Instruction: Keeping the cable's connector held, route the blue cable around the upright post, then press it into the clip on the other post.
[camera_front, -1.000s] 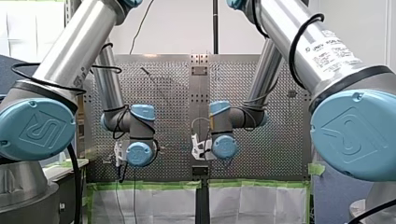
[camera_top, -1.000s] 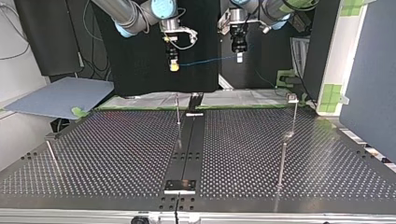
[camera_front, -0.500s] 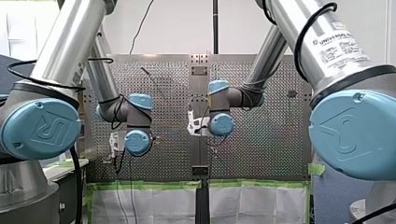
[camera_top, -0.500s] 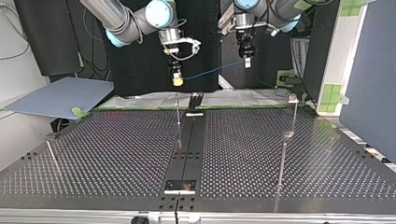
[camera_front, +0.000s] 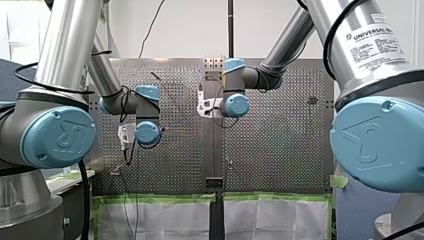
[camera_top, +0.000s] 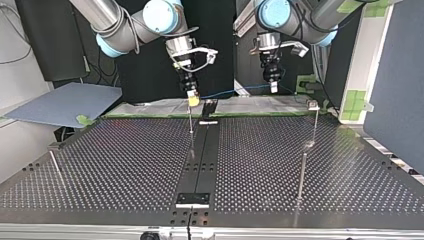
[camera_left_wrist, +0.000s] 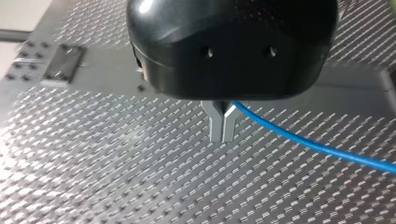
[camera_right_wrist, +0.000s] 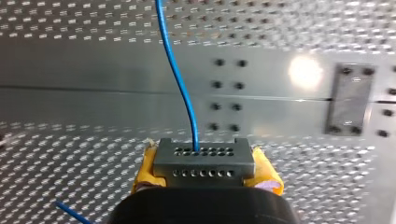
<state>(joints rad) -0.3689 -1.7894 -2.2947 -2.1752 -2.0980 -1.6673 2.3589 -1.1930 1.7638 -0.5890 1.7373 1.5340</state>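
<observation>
In the top view my right gripper (camera_top: 192, 100), with yellow pads, hangs just above the tip of a thin upright post (camera_top: 190, 119) at the table's far middle. The right wrist view shows it (camera_right_wrist: 204, 169) shut on a grey perforated connector (camera_right_wrist: 204, 156), with the blue cable (camera_right_wrist: 180, 79) running out ahead of it. My left gripper (camera_top: 273, 88) hovers further right in the top view. Its metal fingers (camera_left_wrist: 223, 136) are shut on the blue cable (camera_left_wrist: 322, 150) (camera_top: 230, 92), which sags between the two grippers. A post with a small clip head (camera_top: 313, 105) stands at the far right.
The grey perforated table (camera_top: 125, 165) has a flat central rail (camera_top: 202, 160) with a metal plate (camera_top: 192, 199) at its near end. Another slim post (camera_top: 302, 172) stands at the top view's right and one (camera_top: 55, 167) at its left. A blue-grey sheet (camera_top: 65, 102) lies beyond the table.
Both arms have come down and nearer in the top view, carrying the cable with them. My right gripper now hangs just over the thin middle post. Both grips are unchanged.
</observation>
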